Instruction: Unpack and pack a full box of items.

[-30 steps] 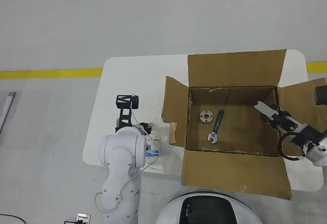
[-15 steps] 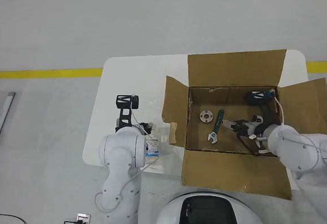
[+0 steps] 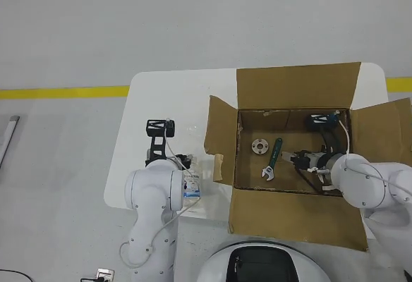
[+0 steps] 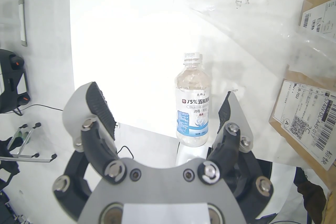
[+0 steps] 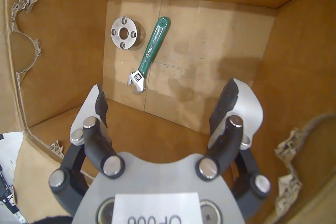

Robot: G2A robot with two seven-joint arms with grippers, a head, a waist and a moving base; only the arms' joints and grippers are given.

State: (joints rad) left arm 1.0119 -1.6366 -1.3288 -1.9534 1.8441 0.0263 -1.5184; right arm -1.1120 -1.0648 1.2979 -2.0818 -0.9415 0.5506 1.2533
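Two items remain on the box floor, and one arm has shifted. Starting at the left, your left gripper has held its place, jaws spread wide and empty. The bottle is out on the table, at about 8 o'clock of the box, near the table's front edge. Inside the box lie the flange and, just beside it at 4 o'clock, the wrench. The right gripper has swung in from over the right flap and now hangs inside the box at 3 o'clock of the wrench, fingers apart and holding nothing. I read that as unpacking under way, with the wrench likely next. Open floor at 3 o'clock of the wrench gives you room to descend. The box walls and torn flap edges hem the arm in, and the flange crowds the handle's left side.
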